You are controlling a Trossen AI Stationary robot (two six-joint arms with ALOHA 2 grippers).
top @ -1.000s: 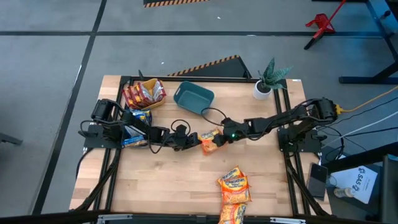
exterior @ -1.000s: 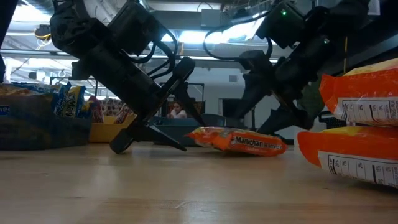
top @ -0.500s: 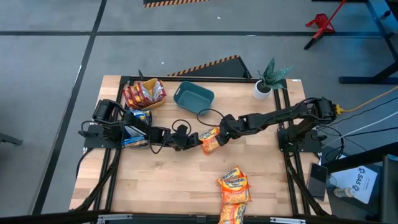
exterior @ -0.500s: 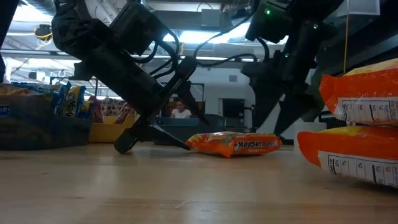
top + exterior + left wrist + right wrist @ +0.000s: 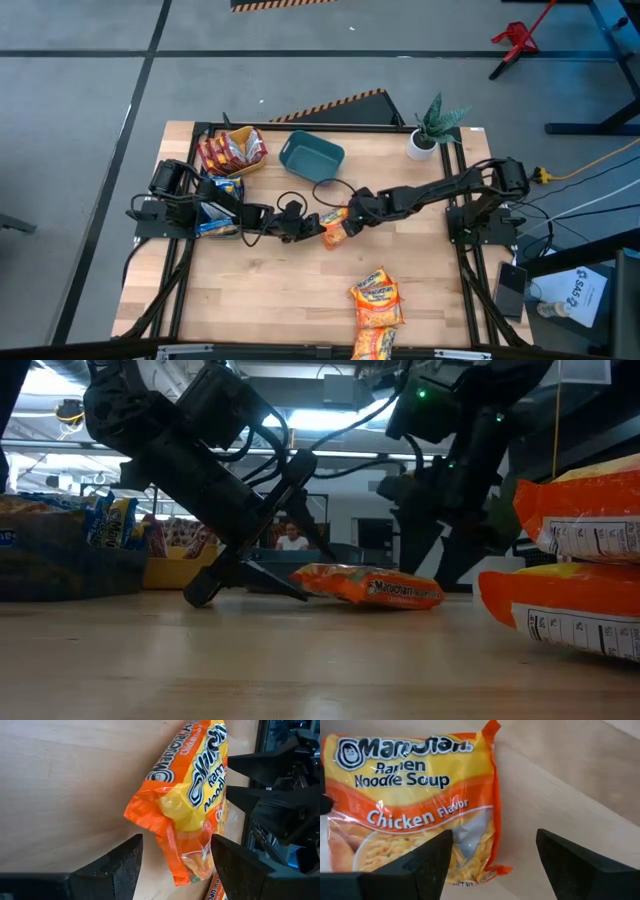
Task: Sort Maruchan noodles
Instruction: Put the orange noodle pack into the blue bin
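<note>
Mid-frame on the worktop (image 5: 260,290) lies the orange noodle packet (image 5: 335,226), light, crinkly and slippery, between the left pincer (image 5: 310,226) and right pincer (image 5: 352,212), both spread apart; I'd pinch a sealed end.

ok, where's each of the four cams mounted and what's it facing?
High: overhead, straight down on the table; both arms show.
Low: tabletop height, level across; both arms come in from above.
Left wrist: on the left arm, open left gripper facing the orange packet.
Right wrist: on the right arm, open right gripper facing the packet's label.
Shared: all four show that packet.
</note>
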